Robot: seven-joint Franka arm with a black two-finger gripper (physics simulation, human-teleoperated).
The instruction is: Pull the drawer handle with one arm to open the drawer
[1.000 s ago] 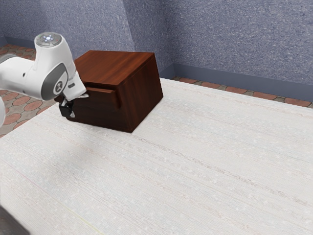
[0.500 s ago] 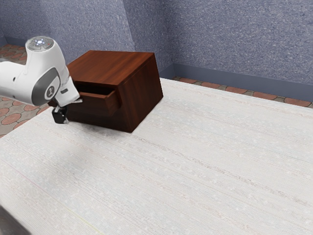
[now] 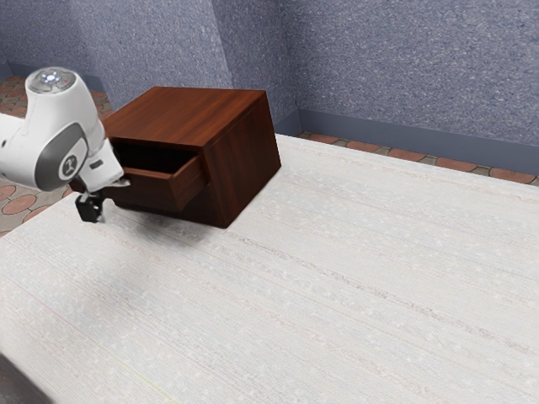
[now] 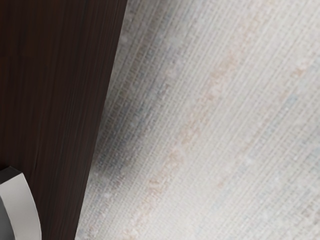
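Dark red-brown wooden box cabinet (image 3: 221, 126) sits at approx 10 o'clock on the pale wood-grain table (image 3: 354, 286) in the exterior view. Its matching wooden drawer (image 3: 160, 182) is part-way out, w/ a dark gap showing above it, so the pull looks underway but prob. not at full travel. White Franka arm (image 3: 52, 139) comes in at 9 o'clock. The black two-finger gripper (image 3: 89, 208) is right at the drawer front's 9 o'clock end. Jaws: can't tell if they're clenched or released, they're too small and dark here. In the wrist view the dark drawer front (image 4: 55, 100) runs past the hand, and a curved grey metal handle (image 4: 19, 205) overlaps it at the lower left. That handle is the place to take hold, around its mid-span. Handling, judged: rigid wood, no give, not fragile. The box is likely heavy enough to stay put, but it's loose on the table, so a skewed tug could drag or twist it. The metal may be slick, so a hook-type hold is better than friction alone. Drawer faces approx 8 o'clock. Slide axis runs 2–8, and the front panel's long axis roughly 9–3. Pull straight along 8.
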